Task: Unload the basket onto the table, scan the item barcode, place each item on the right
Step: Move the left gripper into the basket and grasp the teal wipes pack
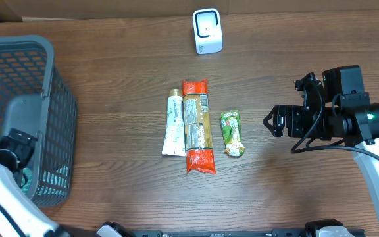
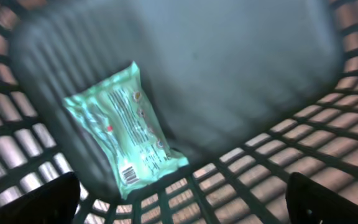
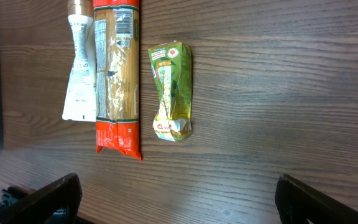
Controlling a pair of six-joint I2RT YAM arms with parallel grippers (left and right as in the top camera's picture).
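The left arm enters at the near edge, well to the left of the pasta packet (image 1: 197, 125), and is cut off by the frame corner. Its wrist is angled down into the basket (image 1: 58, 112). The left gripper (image 2: 182, 202) is held above the basket floor with its jaws spread wide and nothing gripped. The item, a mint-green packet (image 2: 124, 130), is laid flat on the basket floor below that gripper and is not touched by it. A barcode (image 2: 128, 172) is seen near its nearer end.

The right arm is extended from the right of the pasta packet and is cut off by the frame edge. The right gripper (image 1: 273, 122) is held over the table (image 1: 110, 66), pointed toward the pasta packet, with its jaws fully apart and empty.

A green pouch (image 1: 231, 132) is placed just right of the pasta packet, apart from it. A white tube (image 1: 174, 125) is laid alongside its left edge. The scanner (image 1: 207, 31) is stood well beyond the pasta packet, at the far edge.

From overhead, the mint-green packet is almost wholly hidden by the left arm and the basket wall. The left wrist view is blurred, so the print cannot be read. In the right wrist view, the far ends of the pasta packet and white tube are cut off.
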